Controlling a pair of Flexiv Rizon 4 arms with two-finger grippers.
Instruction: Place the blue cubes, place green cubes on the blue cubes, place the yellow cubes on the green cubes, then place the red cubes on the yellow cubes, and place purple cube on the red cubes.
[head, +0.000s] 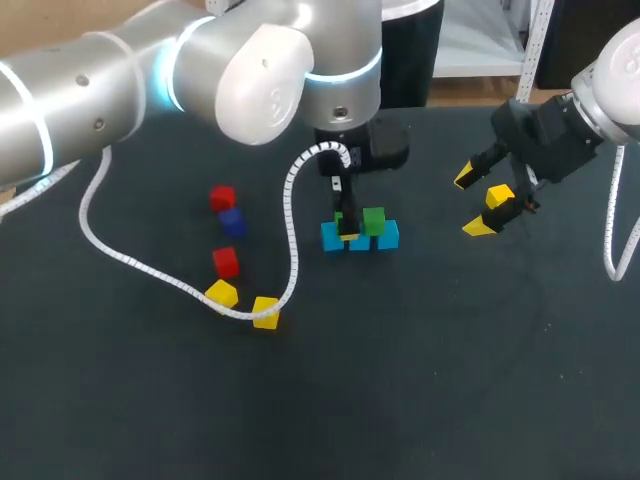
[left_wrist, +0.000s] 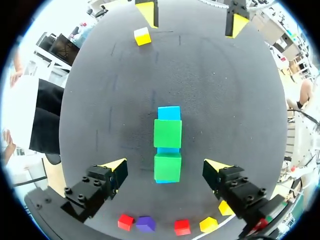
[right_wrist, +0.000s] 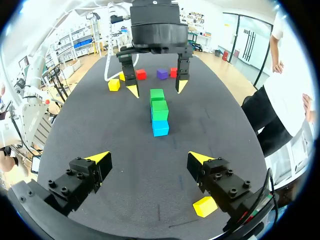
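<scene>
The left gripper (left_wrist: 166, 169) is being held wide open low over the cube row near the middle of the table (head: 450, 380). Its yellow fingertips (left_wrist: 118, 168) are being kept apart on either side of the nearer green cube (left_wrist: 167, 167) without touching it, so nothing is being gripped. The blue cubes (head: 388, 236) are being shown as a short row lying flat on the dark surface, and two green cubes are being carried on top of that row, one behind the other along the line of the left gripper's fingers. The second green cube (left_wrist: 167, 133) is being seen just beyond the nearer one, while the end blue cube (left_wrist: 169, 113), on the side toward the right gripper (right_wrist: 149, 159), is being left only partly covered.

The right gripper is likewise being held open, well apart from the row at the table's right side, with nothing between its fingers. A yellow cube (right_wrist: 205, 206) is being seen lying on the table close under one of those fingers, not between them.

On the left part of the table, well apart from the row, two red cubes (head: 222, 198), the purple cube (head: 231, 221) between them and two more yellow cubes (head: 221, 293) are being left loose. The left arm's white coiled cable (head: 290, 230) is being draped down onto the table beside those two yellow cubes
</scene>
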